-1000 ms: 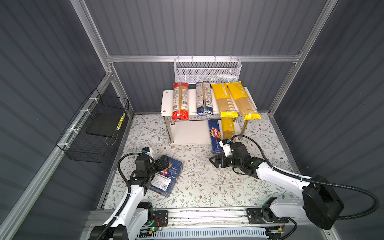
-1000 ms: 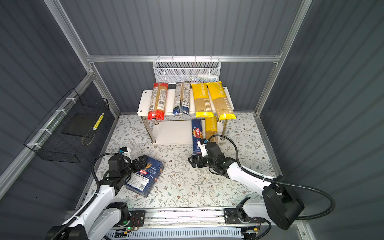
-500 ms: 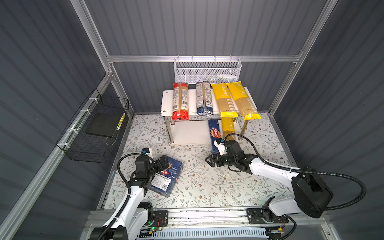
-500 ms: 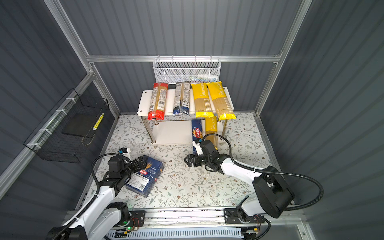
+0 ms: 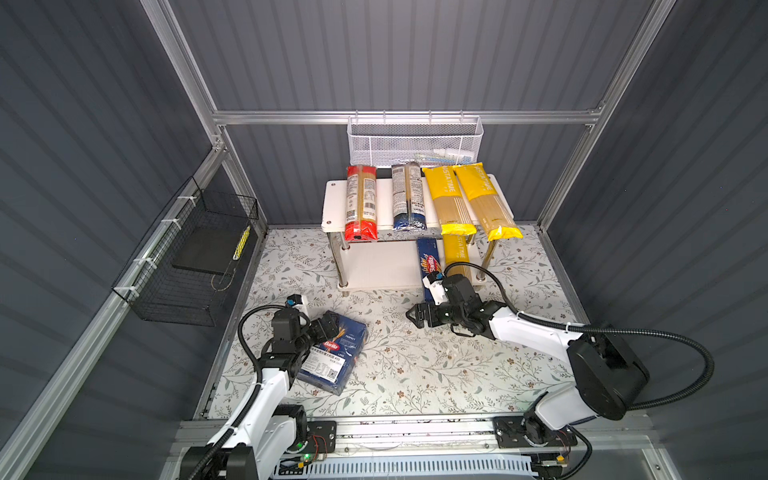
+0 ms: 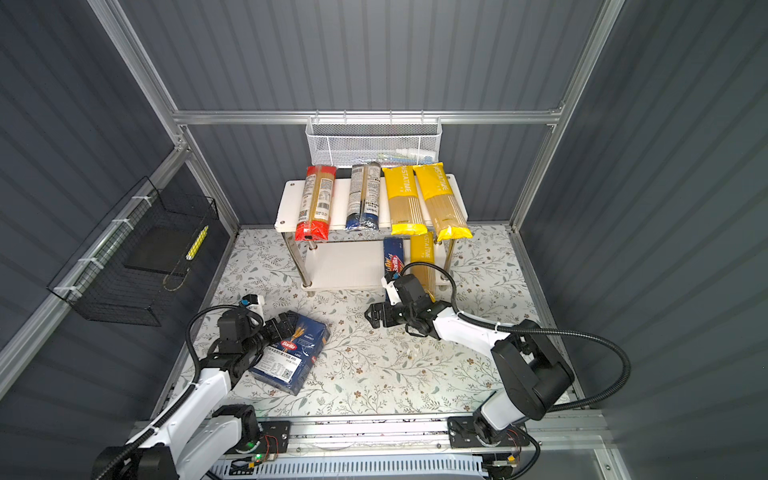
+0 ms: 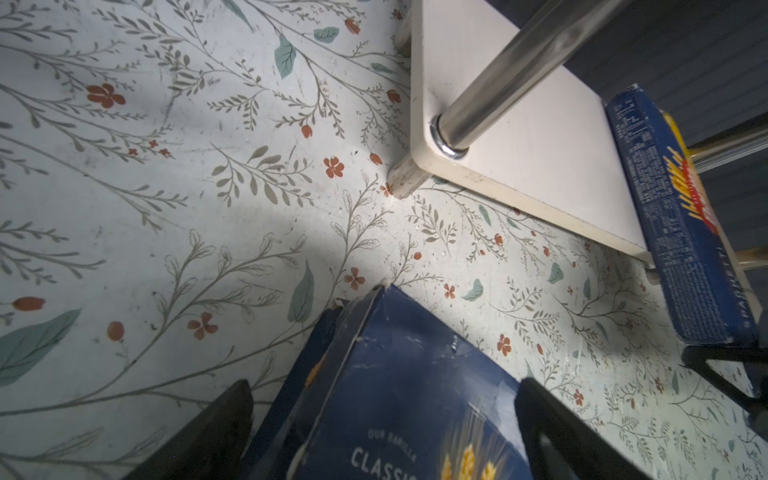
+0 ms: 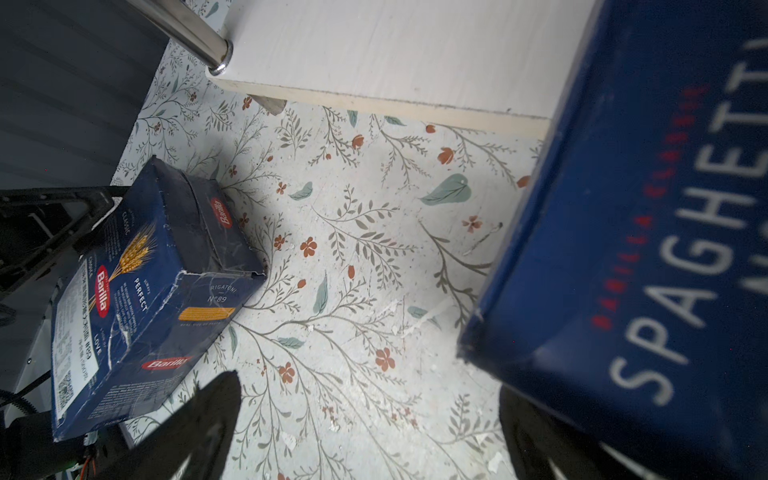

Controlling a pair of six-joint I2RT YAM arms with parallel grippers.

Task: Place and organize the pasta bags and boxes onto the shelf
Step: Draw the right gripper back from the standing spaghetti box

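Where the shelf (image 5: 334, 208) is set: at 12 o'clock of the floral mat (image 5: 415, 365), the dial being read in both top views with 12 at the back wall.
Top board (image 5: 384, 208): four bags are laid side by side, each running 12 to 6. From 9 to 3 o'clock they are the red-ended bag (image 5: 361, 203), the dark-blue-ended bag (image 5: 409, 199), the inner yellow bag (image 5: 446, 199) and the outer yellow bag (image 5: 486, 203). Their near ends are hung past the front edge.
Lower board (image 5: 374, 266): the narrow spaghetti box (image 5: 430, 262) is laid toward its 3 o'clock end, with the lower yellow bag (image 5: 457, 257) just beside it at 3 o'clock. The box's near end is projected past the front edge, over the mat.
Wide box (image 5: 338, 357): off the shelf, laid on the mat at about 8 o'clock, label sticker up.
Left gripper (image 5: 326, 328): placed at the wide box's 11 o'clock end. In the left wrist view its fingers (image 7: 199, 436) are seen apart, one on each side of the box — whether the box is pressed cannot be told.
Right gripper (image 5: 413, 318): held low near the mat's centre, just off the narrow spaghetti box's near end toward 7 o'clock, and pointed toward 9 o'clock. Its fingers (image 8: 195, 424) are spread wide with only mat between them — nothing is gripped.
White mesh basket (image 5: 415, 141): hung on the back rail at 12 o'clock, above the shelf.
Black wire basket (image 5: 187, 257): fixed to the side wall at 9 o'clock.
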